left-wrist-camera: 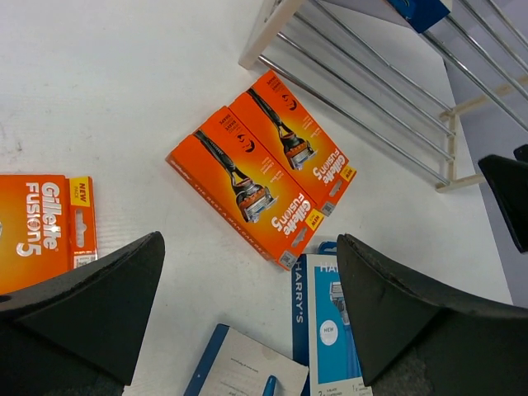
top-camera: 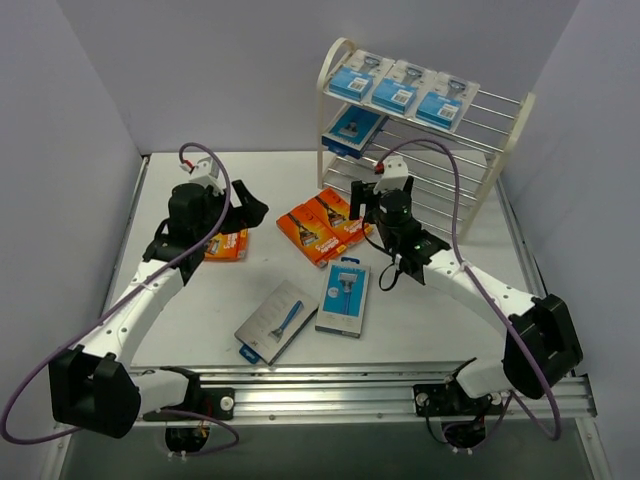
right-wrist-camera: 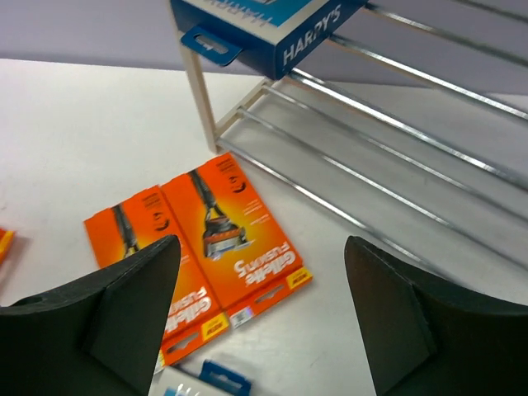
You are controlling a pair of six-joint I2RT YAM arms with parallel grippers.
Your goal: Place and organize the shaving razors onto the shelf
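Observation:
The cream shelf [top-camera: 478,150] stands at the back right. Three blue razor packs [top-camera: 400,88] lie on its top tier, and one blue pack [top-camera: 353,128] [right-wrist-camera: 264,25] lies on the middle tier. Two orange boxes [top-camera: 322,228] [left-wrist-camera: 264,173] [right-wrist-camera: 223,223] lie side by side on the table before the shelf. A third orange box [top-camera: 227,245] [left-wrist-camera: 45,227] is under my left arm. A blue-white pack [top-camera: 343,297] [left-wrist-camera: 330,330] and a grey pack [top-camera: 276,321] [left-wrist-camera: 247,367] lie nearer the front. My left gripper [top-camera: 245,205] [left-wrist-camera: 252,322] hangs open and empty. My right gripper [top-camera: 368,198] [right-wrist-camera: 264,313] is open and empty above the orange pair, by the shelf's lower tier [right-wrist-camera: 388,173].
Grey walls close in the white table on the left, back and right. The shelf's left end frame [left-wrist-camera: 264,33] stands just beyond the orange pair. Purple cables loop over both arms.

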